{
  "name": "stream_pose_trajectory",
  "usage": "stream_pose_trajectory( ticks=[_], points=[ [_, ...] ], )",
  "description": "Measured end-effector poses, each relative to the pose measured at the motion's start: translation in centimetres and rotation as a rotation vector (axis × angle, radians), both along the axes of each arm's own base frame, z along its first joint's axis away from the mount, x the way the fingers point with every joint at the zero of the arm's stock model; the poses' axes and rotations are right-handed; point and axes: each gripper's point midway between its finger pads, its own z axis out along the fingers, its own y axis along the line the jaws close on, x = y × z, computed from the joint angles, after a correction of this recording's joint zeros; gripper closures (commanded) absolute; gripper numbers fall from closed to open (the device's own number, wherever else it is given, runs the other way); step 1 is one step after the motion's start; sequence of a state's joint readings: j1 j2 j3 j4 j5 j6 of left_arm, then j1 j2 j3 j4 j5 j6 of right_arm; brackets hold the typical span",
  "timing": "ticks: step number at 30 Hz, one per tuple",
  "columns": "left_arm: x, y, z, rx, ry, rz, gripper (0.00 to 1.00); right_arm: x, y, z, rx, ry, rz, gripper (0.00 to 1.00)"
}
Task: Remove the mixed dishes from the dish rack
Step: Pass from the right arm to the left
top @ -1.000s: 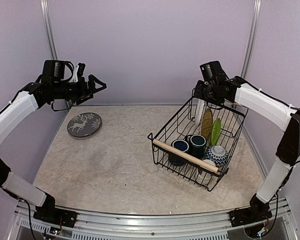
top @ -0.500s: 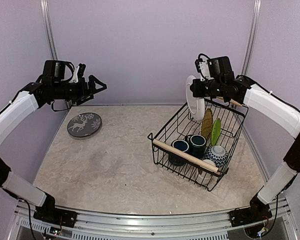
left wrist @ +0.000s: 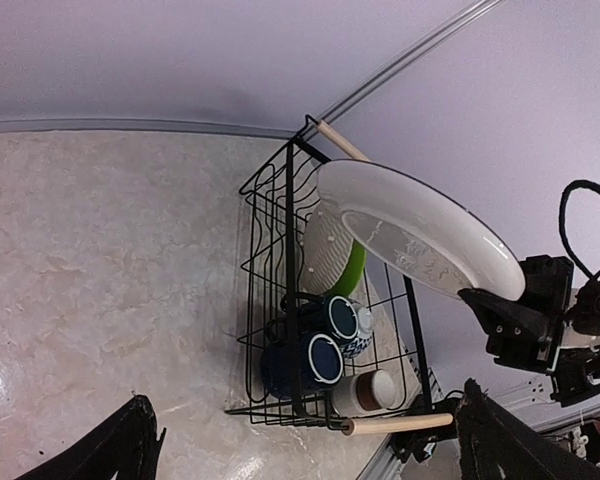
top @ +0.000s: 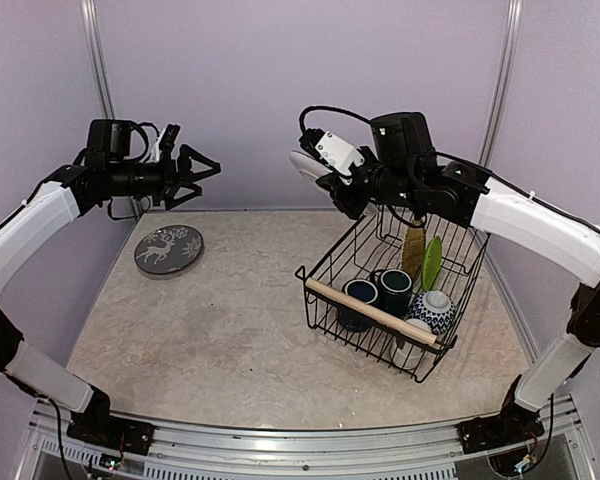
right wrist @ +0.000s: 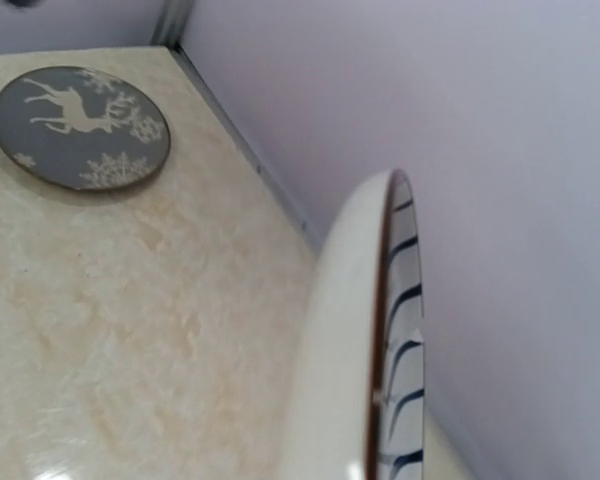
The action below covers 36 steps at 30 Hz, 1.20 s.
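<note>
My right gripper (top: 352, 188) is shut on the rim of a white plate (top: 325, 158) with dark stripes on its face (right wrist: 350, 350). It holds the plate in the air, up and left of the black wire dish rack (top: 325, 275). Inside the rack stand a tan plate (top: 414, 248) and a lime green plate (top: 433, 262). With them are two dark blue mugs (top: 360, 292) (top: 392, 282), a blue-white bowl (top: 433, 310) and a small cup (left wrist: 375, 390). The gray deer plate (top: 168, 248) lies flat at the far left. My left gripper (top: 195, 170) hangs open and empty high above that plate.
The rack's near wooden handle (top: 370, 312) faces the table's middle; its far handle (left wrist: 342, 142) is close to the back wall. Purple walls close the table at the back and both sides.
My right arm has lifted the white plate out of the rack's back end and swung it up and to the left. The left arm has barely moved.
</note>
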<state>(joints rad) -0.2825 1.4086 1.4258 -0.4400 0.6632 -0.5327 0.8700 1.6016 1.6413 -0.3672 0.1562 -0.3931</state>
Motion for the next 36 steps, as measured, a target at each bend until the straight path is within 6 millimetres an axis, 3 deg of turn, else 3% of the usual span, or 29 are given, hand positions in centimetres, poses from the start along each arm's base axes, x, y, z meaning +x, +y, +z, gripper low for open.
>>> stream_pose_trajectory(
  ticks=[4,9,15,21,29,36],
  points=[
    [-0.2,-0.2,1.1,-0.072,0.006,-0.039,0.01,-0.6,2.7,0.1,-0.077,-0.114,0.078,1.0],
    [-0.1,-0.3,1.6,-0.15,0.042,-0.101,0.01,0.1,6.5,-2.0,-0.203,-0.24,0.104,1.0],
    [1.5,-1.4,-2.3,-0.189,0.213,-0.145,0.09,0.7,9.2,-5.9,-0.296,-0.28,0.137,1.0],
    [1.8,-2.6,-4.6,-0.221,0.334,-0.185,0.11,1.2,10.7,-6.5,-0.298,-0.305,0.146,1.0],
    [1.1,-4.1,-5.3,-0.239,0.403,-0.23,0.4,0.9,12.7,-6.0,-0.282,-0.362,0.148,1.0],
    [1.4,-4.3,-7.0,-0.229,0.458,-0.218,0.55,0.5,14.0,-7.9,-0.306,-0.358,0.17,1.0]
  ],
)
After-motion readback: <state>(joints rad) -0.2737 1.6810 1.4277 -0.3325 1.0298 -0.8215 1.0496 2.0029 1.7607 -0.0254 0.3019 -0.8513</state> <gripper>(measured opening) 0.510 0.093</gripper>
